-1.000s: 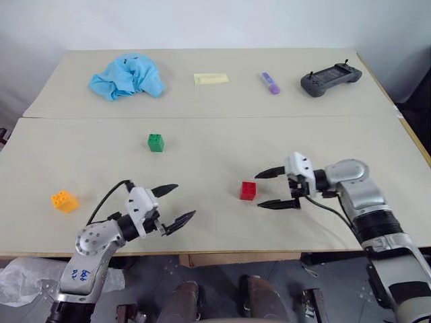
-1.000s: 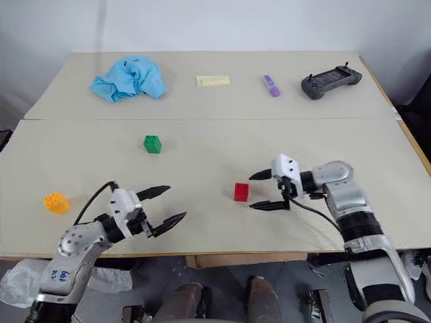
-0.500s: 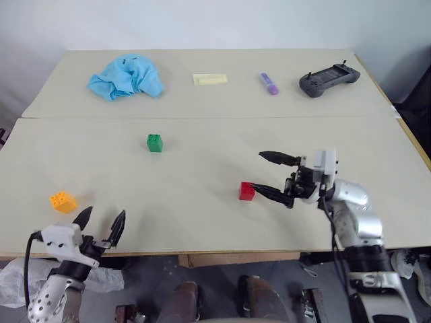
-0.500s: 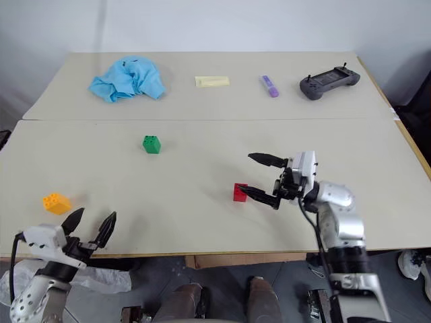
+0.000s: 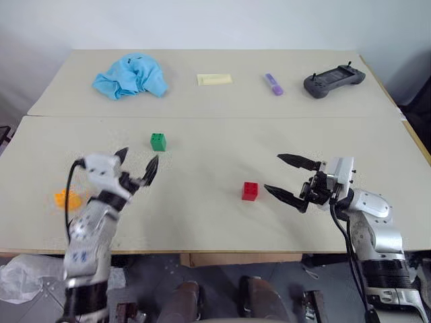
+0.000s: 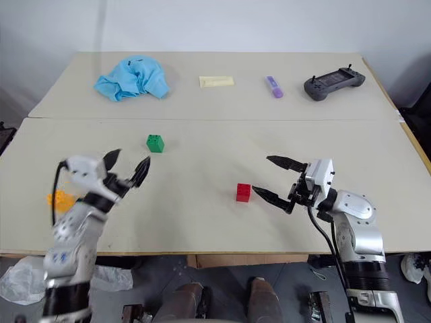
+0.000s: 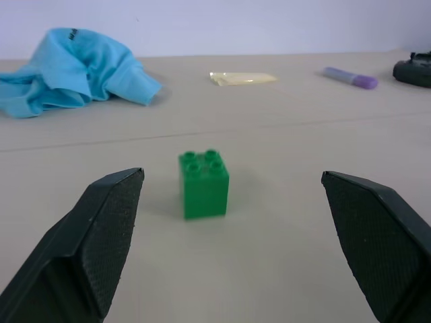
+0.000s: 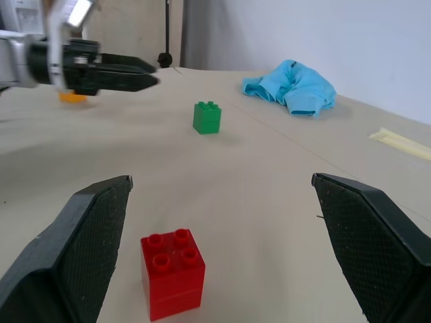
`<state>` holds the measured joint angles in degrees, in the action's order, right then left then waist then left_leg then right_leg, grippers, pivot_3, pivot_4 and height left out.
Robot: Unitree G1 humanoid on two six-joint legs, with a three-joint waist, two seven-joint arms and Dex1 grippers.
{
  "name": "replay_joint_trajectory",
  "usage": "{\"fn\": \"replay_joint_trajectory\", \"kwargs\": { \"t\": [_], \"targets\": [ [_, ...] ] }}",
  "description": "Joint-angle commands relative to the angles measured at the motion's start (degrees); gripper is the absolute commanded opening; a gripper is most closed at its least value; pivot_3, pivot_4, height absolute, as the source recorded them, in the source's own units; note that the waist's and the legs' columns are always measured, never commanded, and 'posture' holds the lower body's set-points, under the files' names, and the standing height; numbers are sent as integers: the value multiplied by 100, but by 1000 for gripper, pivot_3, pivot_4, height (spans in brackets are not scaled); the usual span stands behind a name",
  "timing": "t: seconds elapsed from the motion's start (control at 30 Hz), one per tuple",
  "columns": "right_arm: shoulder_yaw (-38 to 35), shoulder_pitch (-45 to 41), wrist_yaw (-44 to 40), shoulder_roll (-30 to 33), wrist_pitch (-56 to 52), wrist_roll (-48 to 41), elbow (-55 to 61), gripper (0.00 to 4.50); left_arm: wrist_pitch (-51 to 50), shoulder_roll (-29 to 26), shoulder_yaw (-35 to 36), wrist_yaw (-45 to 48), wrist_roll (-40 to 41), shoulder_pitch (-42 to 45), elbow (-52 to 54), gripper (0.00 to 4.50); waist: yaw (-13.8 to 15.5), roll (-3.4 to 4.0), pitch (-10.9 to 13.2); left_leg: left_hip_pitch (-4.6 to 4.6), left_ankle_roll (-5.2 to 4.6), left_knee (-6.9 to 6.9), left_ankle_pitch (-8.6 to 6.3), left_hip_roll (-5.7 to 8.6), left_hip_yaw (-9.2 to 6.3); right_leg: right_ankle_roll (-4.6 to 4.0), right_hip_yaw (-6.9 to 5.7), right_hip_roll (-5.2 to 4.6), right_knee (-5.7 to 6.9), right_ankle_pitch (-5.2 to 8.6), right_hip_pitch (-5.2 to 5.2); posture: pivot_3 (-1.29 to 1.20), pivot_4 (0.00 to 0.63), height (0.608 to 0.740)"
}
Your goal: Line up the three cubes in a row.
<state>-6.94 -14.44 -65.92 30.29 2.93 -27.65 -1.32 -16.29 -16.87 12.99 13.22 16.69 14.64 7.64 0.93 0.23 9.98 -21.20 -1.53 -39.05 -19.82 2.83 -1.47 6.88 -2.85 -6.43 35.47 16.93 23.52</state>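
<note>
- The left end effector [image 5: 137,168] has risen toward the green cube [image 5: 158,141], fingers spread, empty.
- The right end effector [image 5: 286,178] has backed off the red cube [image 5: 250,191], spread.
- The orange cube [image 5: 67,198] sits on the desk [image 5: 202,222].

No legible text, labels, brands, numbers or signs appearing anywhere; dark marks showing on the left forearm casing [image 5: 82,256], too small for reading.
</note>
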Motion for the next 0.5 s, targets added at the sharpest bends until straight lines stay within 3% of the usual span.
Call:
{"fn": "replay_joint_trajectory", "kwargs": {
  "t": [0.03,0.13,0.4,0.5],
  "targets": [
    [-54,120,122,206,-257,-89,588,4483,-493,45,-101,-577,-332,751,-529,4500,16,-4,2,-1,0,0,0,-1,2,0,-1,0,-1,0,0,0,150,740],
    [-157,253,357,168,-274,-139,867,4483,-562,281,-204,-1193,-708,1433,-1331,4500,61,-11,6,-2,0,-11,3,0,2,4,-6,1,2,-2,-2,0,150,740],
    [-184,465,636,200,-360,-169,1195,4483,-527,474,-466,-1156,-895,2180,-2411,4500,61,-16,9,-3,-2,-9,5,12,2,7,-10,-1,3,-3,-1,0,150,740],
    [-236,524,651,256,-436,-261,1278,4500,-778,527,-487,-1248,-901,2301,-2463,3881,58,-16,9,-2,-1,-9,5,10,1,7,-10,-2,3,-3,-1,0,150,740]
  ]
}}
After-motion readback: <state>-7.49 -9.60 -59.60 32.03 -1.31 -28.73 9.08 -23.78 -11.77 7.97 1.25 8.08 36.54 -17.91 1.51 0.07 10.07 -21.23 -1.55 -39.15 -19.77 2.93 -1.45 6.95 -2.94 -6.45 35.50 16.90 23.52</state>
